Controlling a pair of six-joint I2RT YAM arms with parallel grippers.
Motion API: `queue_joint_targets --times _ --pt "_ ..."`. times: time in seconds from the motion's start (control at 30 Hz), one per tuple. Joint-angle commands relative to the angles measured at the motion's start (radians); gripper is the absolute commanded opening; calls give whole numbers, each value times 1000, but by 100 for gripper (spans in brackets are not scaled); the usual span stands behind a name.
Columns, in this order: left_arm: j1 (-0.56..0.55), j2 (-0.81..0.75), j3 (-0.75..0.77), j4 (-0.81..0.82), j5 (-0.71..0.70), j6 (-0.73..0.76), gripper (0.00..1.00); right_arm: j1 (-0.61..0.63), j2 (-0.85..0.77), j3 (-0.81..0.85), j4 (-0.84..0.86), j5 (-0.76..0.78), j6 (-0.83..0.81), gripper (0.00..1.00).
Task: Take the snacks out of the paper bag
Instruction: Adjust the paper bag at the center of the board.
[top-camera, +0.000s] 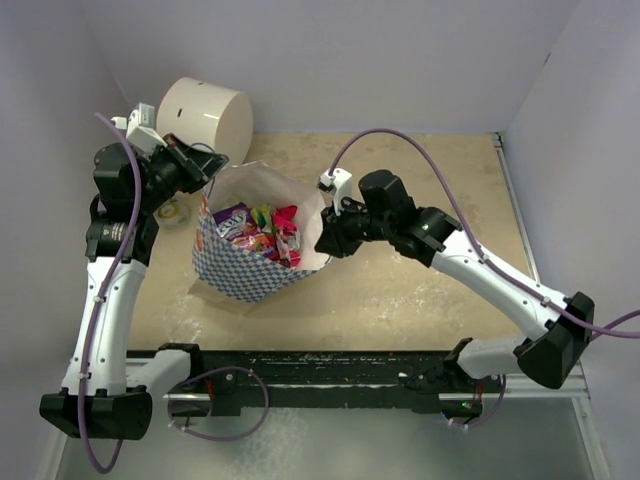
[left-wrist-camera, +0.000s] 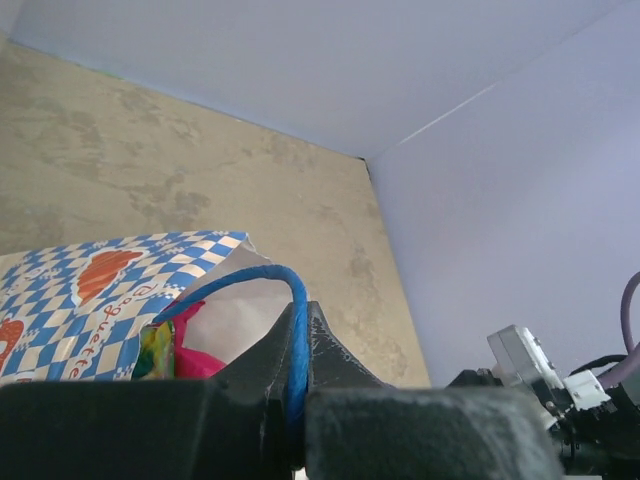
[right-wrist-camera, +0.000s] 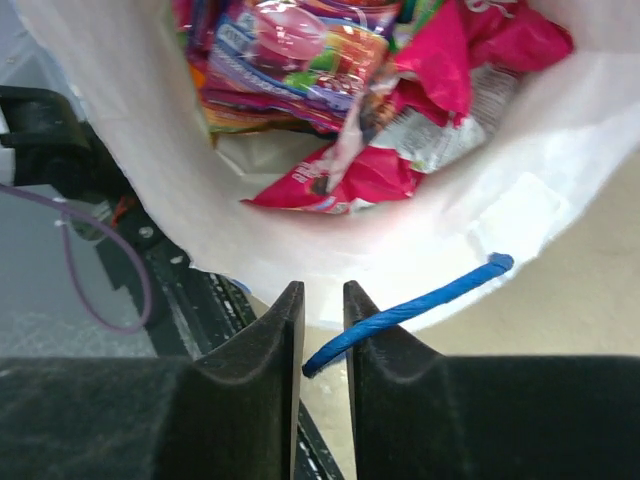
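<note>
A: Where's the bag?
B: The paper bag (top-camera: 240, 268) stands on the worktop (top-camera: 420, 290) between the two arms. It's tilted, and its mouth is held wide open.
A: Snacks?
B: Every one of the snacks (top-camera: 262, 232) I can see is inside the bag. There's a purple packet (top-camera: 232, 220) on the left side and magenta packets (top-camera: 287, 235) on the right, with orange and multicolour ones between them.
A: Left tool?
B: The left tool (left-wrist-camera: 302, 318) is at the bag's far-left rim, near the cream cylinder (top-camera: 205, 115). It's clamped on the left cord (left-wrist-camera: 245, 280). That blue loop rises from the checked wall and drops down between the closed fingers.
A: Right tool?
B: The right tool (right-wrist-camera: 322, 298) is at the bag's right rim. Its fingers (right-wrist-camera: 265, 345) are nearly together, with only a narrow slot between them. The right cord (right-wrist-camera: 420, 305) runs from the cream inner wall into that slot and lies loose there.
A: What does the right wrist view show?
B: It looks straight into the mouth. A magenta packet lies nearest the rim, and purple and multicolour ones sit deeper in.
</note>
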Motion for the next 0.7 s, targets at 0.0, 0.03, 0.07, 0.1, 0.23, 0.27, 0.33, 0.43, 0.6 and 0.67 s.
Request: queue_joint_targets --times 0.0,0.03,0.07,0.1,0.23,0.27,0.33,0.43,0.6,0.67 --pt "-1 -29 -2 148 94 -54 0 -4 -76 -2 -44 180 48 30" --pt "-1 -34 -13 148 93 -51 0 -4 -85 -2 -56 215 49 36" --pt "-2 -37 -18 146 92 -47 0 -5 -92 3 -73 257 50 43" --pt "-2 -42 -19 140 91 -40 0 -4 -98 8 -94 301 51 49" --pt "-1 -48 -14 105 110 -3 0 -6 -140 15 -157 493 39 80" --pt "-2 -44 -11 93 124 6 0 -5 -154 16 -158 528 24 88" --pt "-2 -43 -10 83 155 16 0 -6 -180 31 -145 556 -29 100" --pt "-1 -46 -6 66 180 25 0 -6 -177 63 -91 528 -98 99" --pt "-1 -54 1 36 160 37 0 -19 -79 115 -34 634 20 99" --pt "-2 -53 -2 33 156 30 0 -48 -17 146 -22 555 49 100"
